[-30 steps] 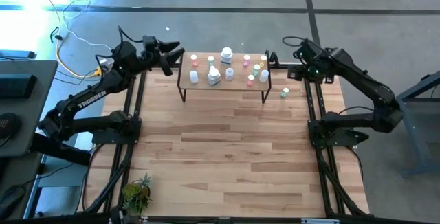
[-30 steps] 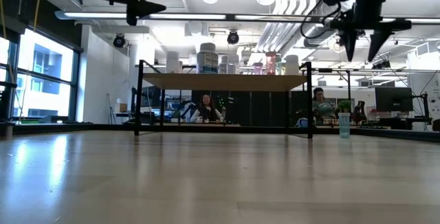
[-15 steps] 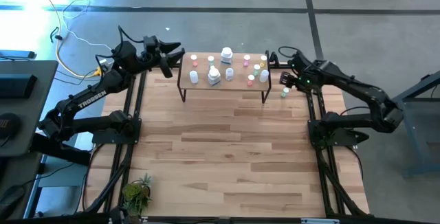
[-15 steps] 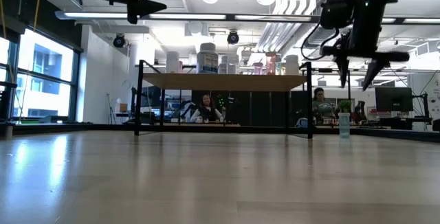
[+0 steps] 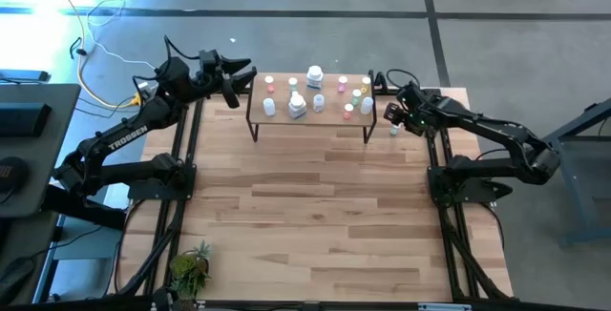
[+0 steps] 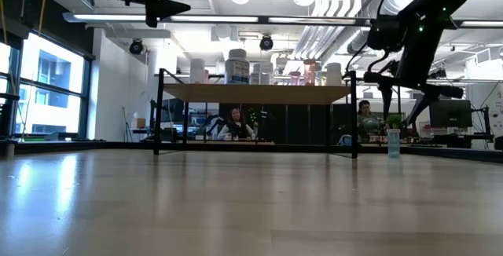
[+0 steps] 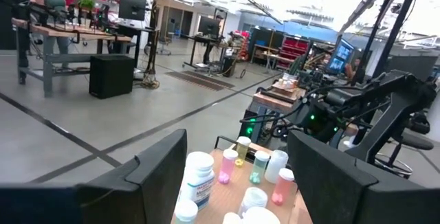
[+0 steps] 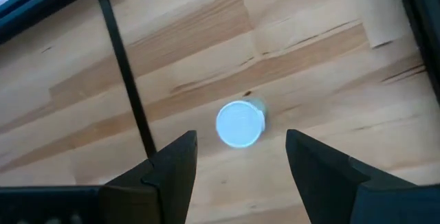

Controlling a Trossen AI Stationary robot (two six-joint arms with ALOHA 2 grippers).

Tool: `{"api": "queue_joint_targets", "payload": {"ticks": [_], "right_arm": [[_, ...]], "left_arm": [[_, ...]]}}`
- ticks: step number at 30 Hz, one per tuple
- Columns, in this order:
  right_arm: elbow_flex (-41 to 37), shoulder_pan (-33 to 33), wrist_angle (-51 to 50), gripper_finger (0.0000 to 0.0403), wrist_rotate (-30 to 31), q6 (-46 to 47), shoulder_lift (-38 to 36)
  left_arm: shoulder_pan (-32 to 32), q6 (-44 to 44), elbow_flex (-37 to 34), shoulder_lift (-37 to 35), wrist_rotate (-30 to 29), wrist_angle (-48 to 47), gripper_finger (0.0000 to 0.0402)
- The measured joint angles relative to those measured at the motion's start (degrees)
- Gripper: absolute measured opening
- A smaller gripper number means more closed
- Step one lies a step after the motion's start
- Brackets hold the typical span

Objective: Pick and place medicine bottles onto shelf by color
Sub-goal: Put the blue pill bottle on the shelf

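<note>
The shelf (image 5: 284,118) stands at the table's far side with several medicine bottles (image 5: 297,105) upright on its top board (image 6: 255,93). One small bottle (image 5: 393,132) with a pale cap stands alone on the table just right of the shelf (image 6: 393,143). My right gripper (image 5: 392,117) hangs open above it, pointing steeply down; in the right wrist view the bottle (image 8: 240,123) shows just beyond the gap of the gripper (image 8: 240,165). My left gripper (image 5: 241,72) waits open and level, high off the shelf's far left corner (image 7: 237,183).
A black shelf leg (image 8: 127,80) stands close beside the lone bottle. A small potted plant (image 5: 189,268) sits at the table's near left corner. The wide middle and near part of the plank tabletop (image 5: 315,216) lies bare. People sit at desks beyond the table.
My right gripper has come down from above shelf height toward the lone bottle beside the shelf, tipping to point more steeply down and rolling as it sank; its fingers stay open. The bottle has not moved.
</note>
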Motion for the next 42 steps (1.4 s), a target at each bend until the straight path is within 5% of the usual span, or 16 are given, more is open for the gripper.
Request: {"api": "queue_joint_targets", "payload": {"ticks": [23,35,42], "right_arm": [[-2.4,2.2,6.1,0.0212,6.5,0.2,0.3],[-2.4,4.3,6.2,0.0211,8.1,1.7,7.2],[-2.4,4.3,7.0,0.0175,8.0,1.7,7.9]], "left_arm": [[0.0,0.0,0.0,0.0,0.0,-1.1,0.0241],[0.0,0.0,0.0,0.0,0.0,-1.7,0.0241],[0.0,0.0,0.0,0.0,0.0,-1.7,0.0241]]}}
